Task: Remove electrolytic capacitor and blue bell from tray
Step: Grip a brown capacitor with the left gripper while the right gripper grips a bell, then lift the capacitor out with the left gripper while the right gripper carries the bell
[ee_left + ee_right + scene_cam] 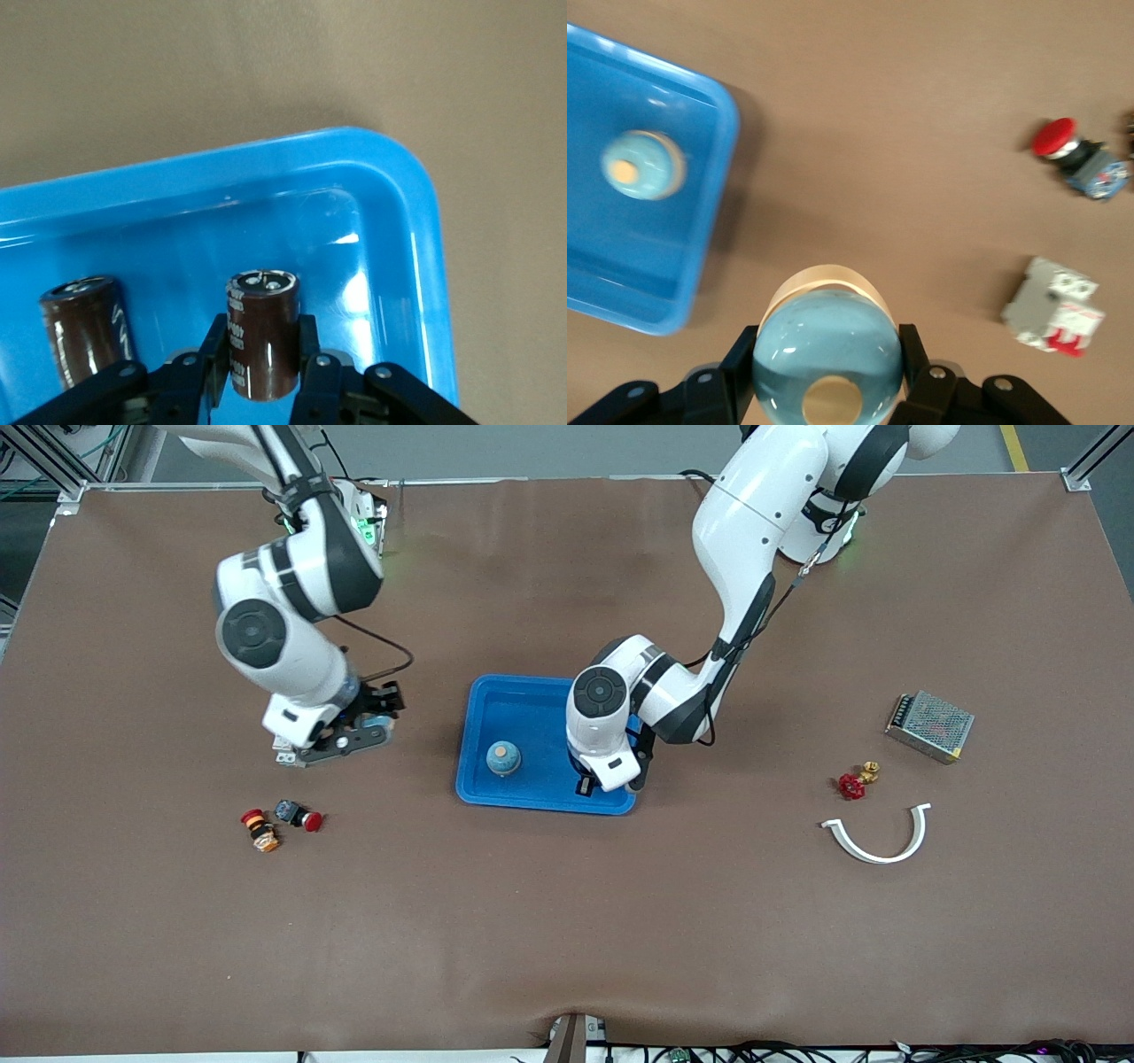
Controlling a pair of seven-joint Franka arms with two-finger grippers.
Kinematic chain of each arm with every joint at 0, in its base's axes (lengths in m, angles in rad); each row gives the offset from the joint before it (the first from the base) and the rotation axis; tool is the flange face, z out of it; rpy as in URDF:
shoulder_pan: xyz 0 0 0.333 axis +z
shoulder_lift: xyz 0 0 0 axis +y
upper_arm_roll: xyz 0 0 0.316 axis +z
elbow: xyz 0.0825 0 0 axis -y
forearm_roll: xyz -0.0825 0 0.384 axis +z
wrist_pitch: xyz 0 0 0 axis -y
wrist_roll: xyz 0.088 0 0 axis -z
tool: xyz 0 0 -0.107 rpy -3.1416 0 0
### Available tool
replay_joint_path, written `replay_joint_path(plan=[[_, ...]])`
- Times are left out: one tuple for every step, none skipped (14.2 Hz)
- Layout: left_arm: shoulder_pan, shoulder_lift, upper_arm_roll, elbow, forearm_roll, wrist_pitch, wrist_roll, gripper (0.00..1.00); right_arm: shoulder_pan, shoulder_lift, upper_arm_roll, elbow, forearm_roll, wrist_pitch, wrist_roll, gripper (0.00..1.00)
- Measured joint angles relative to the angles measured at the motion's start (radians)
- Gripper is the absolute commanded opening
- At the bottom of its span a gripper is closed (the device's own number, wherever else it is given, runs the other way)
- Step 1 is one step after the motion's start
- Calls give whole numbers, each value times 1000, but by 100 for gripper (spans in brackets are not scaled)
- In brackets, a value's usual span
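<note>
Brown table mat bearing a blue tray. Left gripper, lowered into the tray at its end toward the left arm, fingers clamped on an upright electrolytic capacitor; a second capacitor stands just beside it. Right gripper, over bare mat beside the tray toward the right arm's end, grips a blue bell. Another blue bell sits in the tray, between the two grippers.

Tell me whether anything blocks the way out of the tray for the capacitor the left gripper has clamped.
Nothing visible does. The left gripper is shut on an electrolytic capacitor inside the tray, close to a corner. Only the low raised rim stands between it and bare table. A second capacitor sits beside it, apart.
</note>
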State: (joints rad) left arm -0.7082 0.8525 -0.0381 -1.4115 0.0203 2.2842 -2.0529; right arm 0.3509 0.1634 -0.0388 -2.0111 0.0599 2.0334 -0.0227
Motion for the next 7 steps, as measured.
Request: replay_joint_path(plan=[[1, -7, 0, 6, 0, -28, 0, 0, -38, -2, 0, -11, 0, 0, -69, 47], [2, -13, 1, 11, 0, -52, 0, 0, -74, -4, 0, -19, 0, 1, -135, 47], [2, -18, 2, 18, 1, -71, 1, 0, -109, -5, -1, -24, 0, 1, -196, 47], [3, -23, 2, 26, 2, -90, 12, 0, -137, -5, -1, -27, -2, 1, -248, 47], [4, -28, 3, 34, 2, -112, 37, 0, -163, -5, 0, -28, -7, 2, -295, 47], [4, -38, 3, 40, 3, -132, 83, 0, -191, -5, 0, -29, -12, 4, -346, 47], [6, -51, 3, 44, 4, -149, 156, 0, -220, -5, 0, -29, -16, 9, -393, 47]])
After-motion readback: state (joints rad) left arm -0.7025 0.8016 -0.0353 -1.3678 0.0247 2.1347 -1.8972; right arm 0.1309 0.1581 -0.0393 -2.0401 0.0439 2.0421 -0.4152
